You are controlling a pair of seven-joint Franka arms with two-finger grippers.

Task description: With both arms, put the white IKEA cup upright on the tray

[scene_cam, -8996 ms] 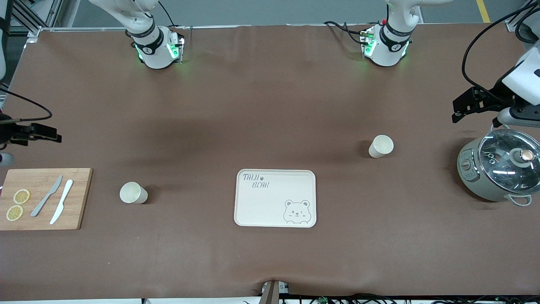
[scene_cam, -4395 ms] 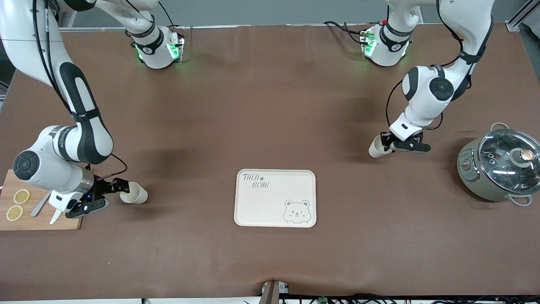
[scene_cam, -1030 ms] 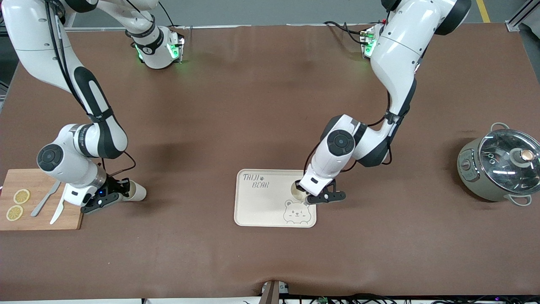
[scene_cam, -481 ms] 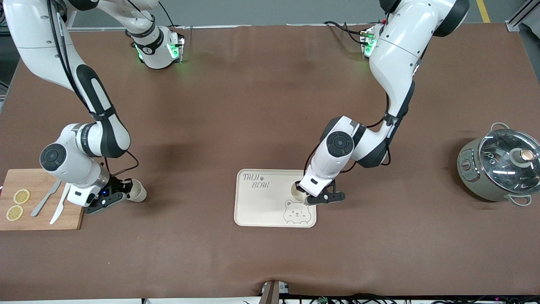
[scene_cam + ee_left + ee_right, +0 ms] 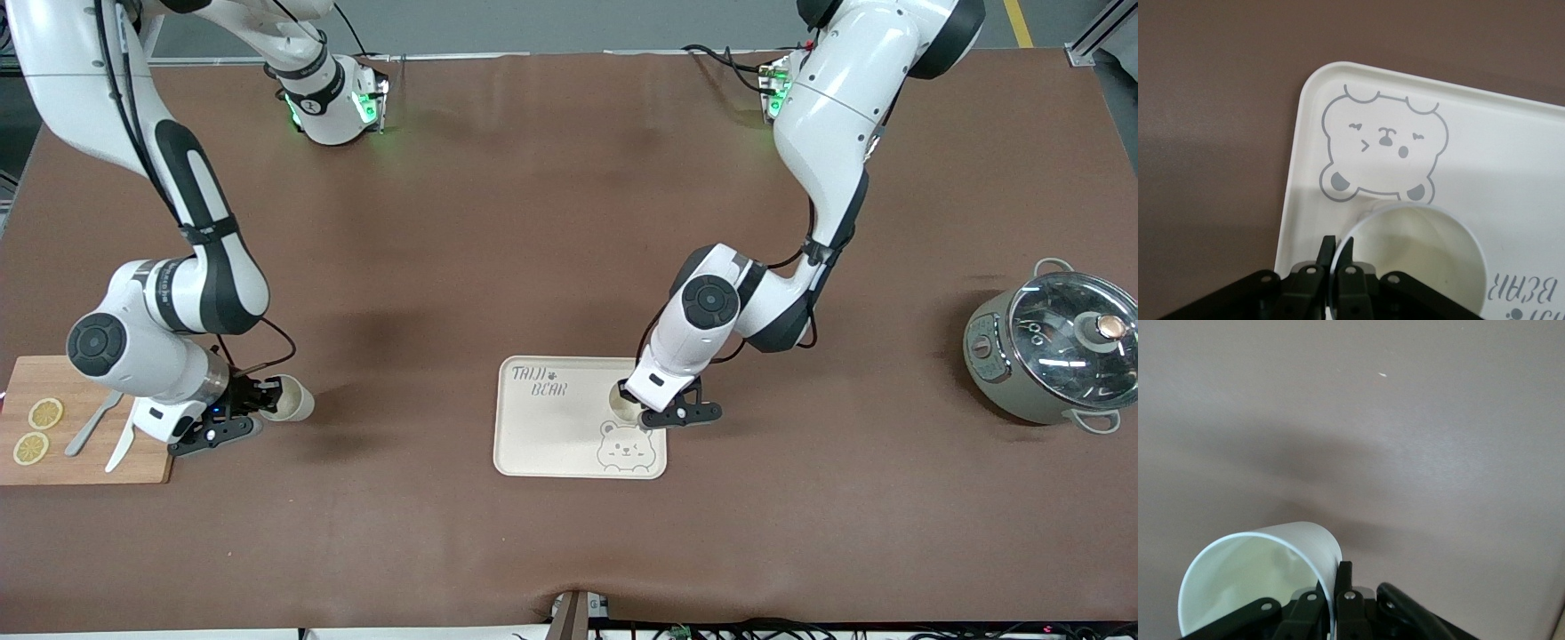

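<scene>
The cream tray [image 5: 551, 431] with the bear drawing lies in the middle of the table, near the front camera. My left gripper [image 5: 635, 404] is shut on the rim of a white cup [image 5: 624, 400], which is upright with its mouth up, over the tray beside the bear. In the left wrist view the fingers [image 5: 1327, 248] pinch the cup's wall [image 5: 1425, 267] above the tray [image 5: 1511, 147]. My right gripper [image 5: 265, 402] is shut on the rim of a second white cup [image 5: 293, 400], tilted just over the table. It also shows in the right wrist view [image 5: 1258, 573].
A wooden cutting board [image 5: 84, 467] with lemon slices and two knives lies at the right arm's end, close to the right gripper. A grey pot [image 5: 1049, 356] with a glass lid stands at the left arm's end.
Both grippers took hold of cups. The left arm carried its cup onto the tray and has barely shifted since. The right gripper has turned its cup a little and raised it.
</scene>
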